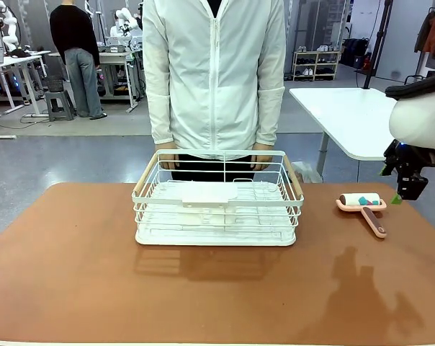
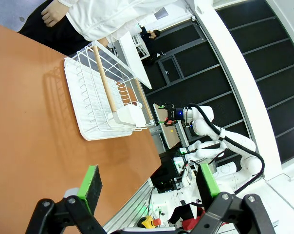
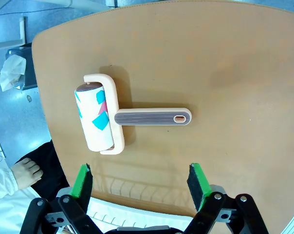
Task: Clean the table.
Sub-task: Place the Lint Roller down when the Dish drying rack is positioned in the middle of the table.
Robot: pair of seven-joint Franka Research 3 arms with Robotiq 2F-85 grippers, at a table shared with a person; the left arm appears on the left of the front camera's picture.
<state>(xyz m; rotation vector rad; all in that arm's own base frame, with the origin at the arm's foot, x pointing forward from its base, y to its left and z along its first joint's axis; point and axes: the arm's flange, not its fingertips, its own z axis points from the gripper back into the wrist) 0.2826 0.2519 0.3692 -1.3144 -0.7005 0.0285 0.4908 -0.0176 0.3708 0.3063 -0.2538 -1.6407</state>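
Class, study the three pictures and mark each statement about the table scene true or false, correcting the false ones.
1. The lint roller lies inside the wire basket. False: it lies on the table, beside the basket.
2. The right gripper is open above the roller. True.
3. The person's hands are at the basket's far rim. True.
4. The left gripper grips the basket. False: it is open, holding nothing.

Table (image 1: 81, 281): wide, smooth matte reddish-brown top w/ rounded corners, level. Wire basket (image 1: 217, 198) is resting at its centre-far side; lint roller (image 1: 363, 205) is laid flat to basket's right, apart.
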